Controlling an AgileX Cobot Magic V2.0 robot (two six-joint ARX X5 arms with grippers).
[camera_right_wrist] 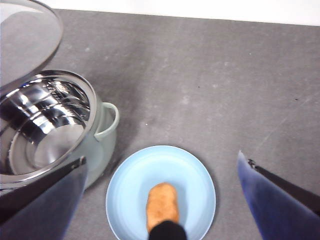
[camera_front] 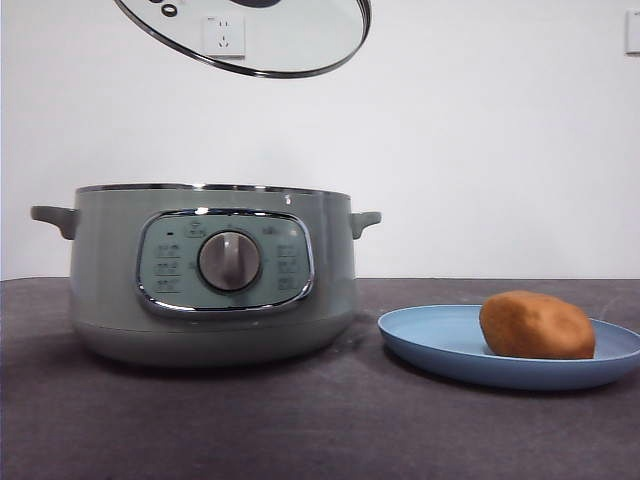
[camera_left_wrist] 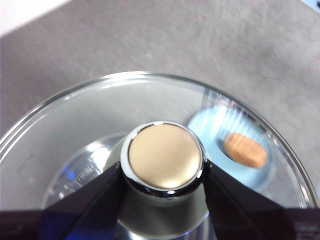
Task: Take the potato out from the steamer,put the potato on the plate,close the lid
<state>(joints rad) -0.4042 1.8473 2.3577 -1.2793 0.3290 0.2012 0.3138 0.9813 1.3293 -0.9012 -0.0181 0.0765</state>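
1. Sage-green, round and chrome-rimmed, the electric steamer [camera_front: 212, 275] stands open on the dark grey table [camera_front: 300, 420]; in the right wrist view we see its bare steel bowl [camera_right_wrist: 42, 127].
2. We find the oval orange-brown potato [camera_front: 536, 325] lying on the shallow round light-blue plate [camera_front: 430, 340], which sits at the steamer's 3 o'clock in the front view, just beside it and not touching.
3. The domed glass lid [camera_front: 290, 40] with chrome rim hangs tilted in the air at the steamer's 12 o'clock, well clear of the rim.
4. The left gripper [camera_left_wrist: 165, 172] is clamped on the lid's knob [camera_left_wrist: 165, 156], one black jaw pressed to each side.
5. The right gripper [camera_right_wrist: 165, 200] hangs above the plate with its jaws spread wide, grasping nothing; the potato shows between them, well below.
6. A white wall socket [camera_front: 223, 35] shows through the lid's glass.
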